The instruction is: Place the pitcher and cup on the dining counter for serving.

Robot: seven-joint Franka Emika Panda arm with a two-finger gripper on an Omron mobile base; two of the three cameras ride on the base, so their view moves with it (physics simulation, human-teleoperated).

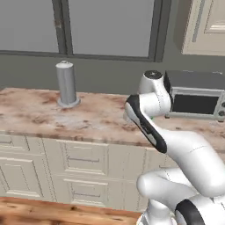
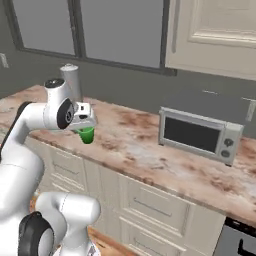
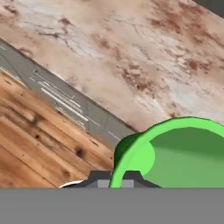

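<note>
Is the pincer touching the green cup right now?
Touching. In the hand view the pincer is closed on the green cup's rim; the right base view shows the cup hanging beneath it.

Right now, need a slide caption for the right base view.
Gripper shut on the green cup, lifted above the marble counter near the toaster oven.

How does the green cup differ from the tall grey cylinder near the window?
The cup is bright green, short and open-topped; the grey cylinder is tall, dull grey and capped by a rounded top. The cup hangs off the counter, gripped at its rim by the shut hand; the cylinder stands upright on the counter's back part, untouched. Both are round, plain-sided vessels.
</note>
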